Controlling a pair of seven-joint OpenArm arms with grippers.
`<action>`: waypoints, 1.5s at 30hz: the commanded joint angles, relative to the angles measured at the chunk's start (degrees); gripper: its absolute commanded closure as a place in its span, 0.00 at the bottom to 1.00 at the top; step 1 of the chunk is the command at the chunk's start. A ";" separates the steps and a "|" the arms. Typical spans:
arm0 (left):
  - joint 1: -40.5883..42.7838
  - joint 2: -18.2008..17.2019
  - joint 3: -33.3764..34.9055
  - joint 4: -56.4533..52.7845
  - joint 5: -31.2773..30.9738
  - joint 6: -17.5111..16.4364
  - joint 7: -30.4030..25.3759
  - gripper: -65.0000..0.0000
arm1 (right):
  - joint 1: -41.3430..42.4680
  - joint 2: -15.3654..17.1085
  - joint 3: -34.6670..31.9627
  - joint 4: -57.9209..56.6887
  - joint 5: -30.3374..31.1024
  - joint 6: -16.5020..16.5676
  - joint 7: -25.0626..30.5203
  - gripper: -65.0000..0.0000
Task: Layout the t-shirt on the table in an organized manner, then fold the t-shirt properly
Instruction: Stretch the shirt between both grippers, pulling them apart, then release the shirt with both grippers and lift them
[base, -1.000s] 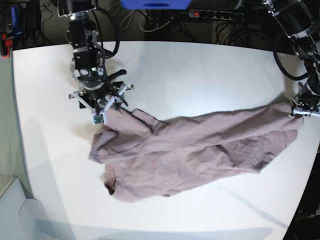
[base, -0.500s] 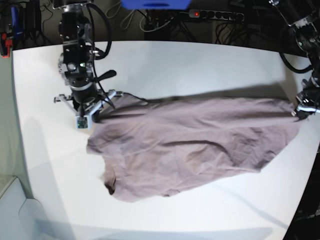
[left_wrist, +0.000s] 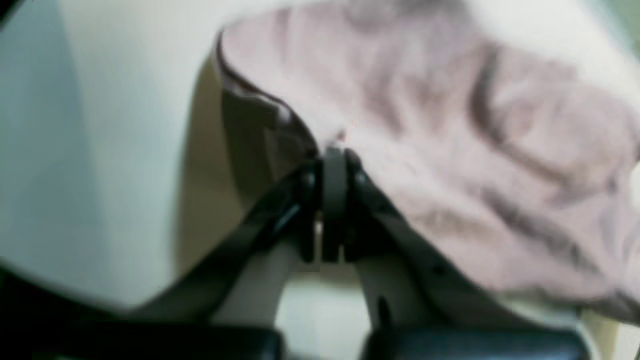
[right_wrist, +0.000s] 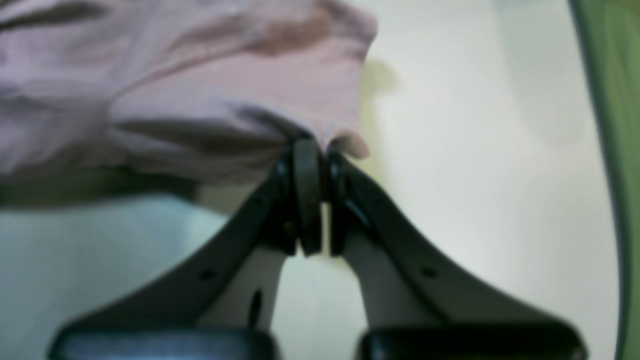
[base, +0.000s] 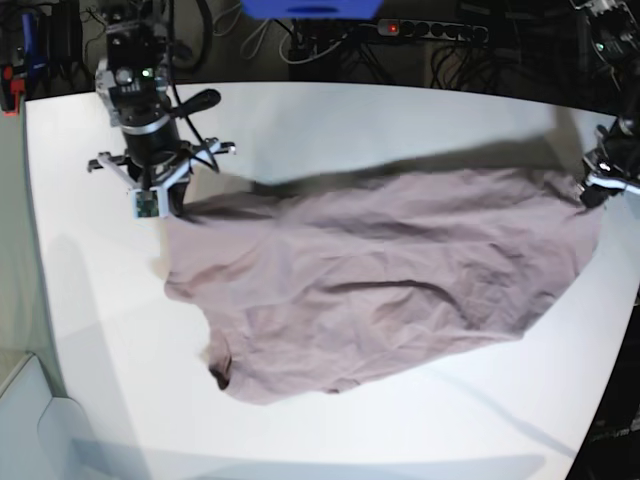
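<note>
Since the earlier frame, both arms are drawing back toward the far edge, stretching the t-shirt (base: 380, 285) wider across the table (base: 400, 130). It is lying between the two grippers, its far edge lifting and casting a shadow. The right gripper (right_wrist: 314, 147) is pinching one corner shut; the left gripper (left_wrist: 334, 150) is clamping the opposite corner. Behind them a power strip (base: 430, 30) and cables (base: 320, 50) are lying off the table.
</note>
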 joint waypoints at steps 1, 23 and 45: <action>0.10 -1.01 -0.27 0.41 -0.71 -0.20 -0.12 1.00 | -0.07 1.40 0.21 1.05 -0.05 -0.01 1.72 1.00; 5.12 -1.19 -0.45 0.58 -0.71 -0.20 20.54 0.99 | -5.96 8.44 0.30 0.78 -0.05 -0.10 1.10 1.00; 5.38 -0.66 1.05 12.19 -0.71 -0.29 20.19 0.17 | -3.94 4.74 8.83 0.78 -0.05 -0.01 -11.47 0.61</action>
